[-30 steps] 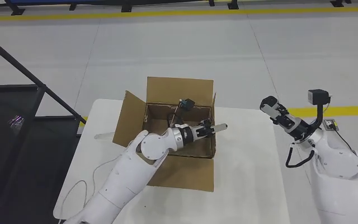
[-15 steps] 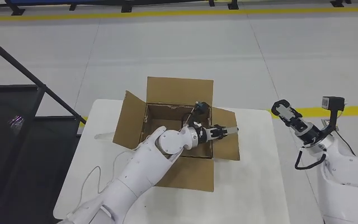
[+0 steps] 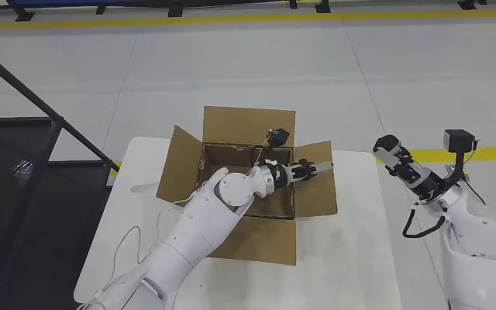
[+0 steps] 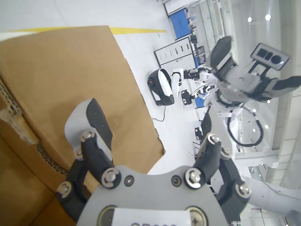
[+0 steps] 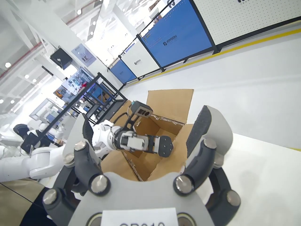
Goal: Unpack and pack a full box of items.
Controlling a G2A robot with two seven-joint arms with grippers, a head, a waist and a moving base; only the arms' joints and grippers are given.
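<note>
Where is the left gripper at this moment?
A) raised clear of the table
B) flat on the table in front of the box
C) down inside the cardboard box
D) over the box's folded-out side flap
D: in the top view the left gripper, open, lies beyond the cardboard box opening, over the folded-out side flap on the side toward the right gripper.

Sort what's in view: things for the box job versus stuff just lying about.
Job: cardboard box, its folded-out side flap, left gripper, right gripper.
Lying about: white table, black frame beside it, yellow floor line.
</note>
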